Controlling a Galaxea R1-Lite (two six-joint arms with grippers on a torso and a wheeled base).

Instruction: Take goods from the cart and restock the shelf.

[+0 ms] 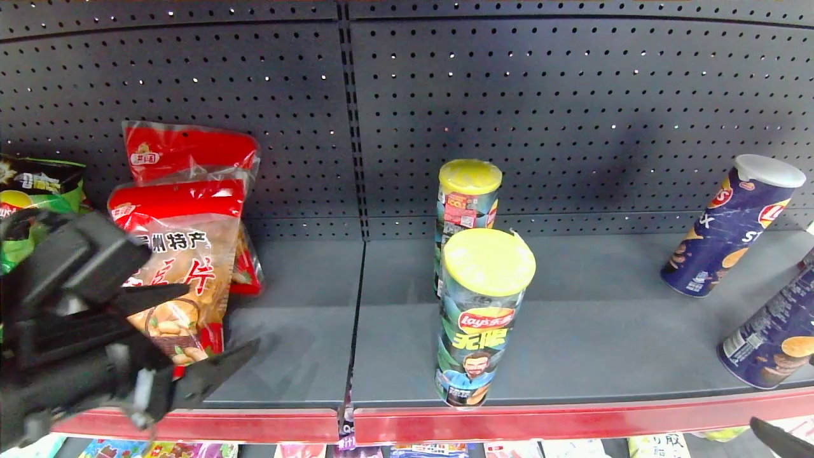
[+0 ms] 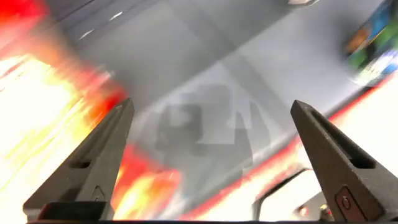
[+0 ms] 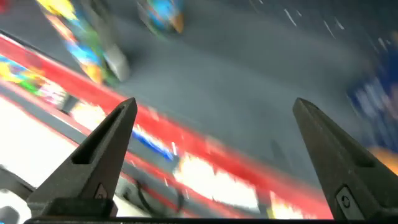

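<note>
- Your left gripper [image 1: 222,316] sits at the front left of the shelf [image 1: 604,331], just in front of the front red bag [image 1: 184,254]. Its jaws are spread wide with nothing between them.
- Your right gripper [image 3: 214,99] is low at the shelf's red front lip, on the right end. It too is spread wide and carries nothing.
- With both grippers empty, my judgement is that the next move is a fresh pick from the cart. From here you cannot tell which arm is nearer to it.
- Contents of the shelf, from your left:
- a green bag [image 1: 38,191] at the far end;
- a rear red bag [image 1: 184,149] upright behind the front one;
- a front yellow-lidded can [image 1: 483,318] near the lip, with a rear yellow-lidded can [image 1: 467,197] just behind it, both upright;
- a blue can [image 1: 731,229] and a second blue can [image 1: 772,337] at the right, both upright.
- Bare shelf lies between the red bags and the yellow-lidded cans, nearest your left gripper.
</note>
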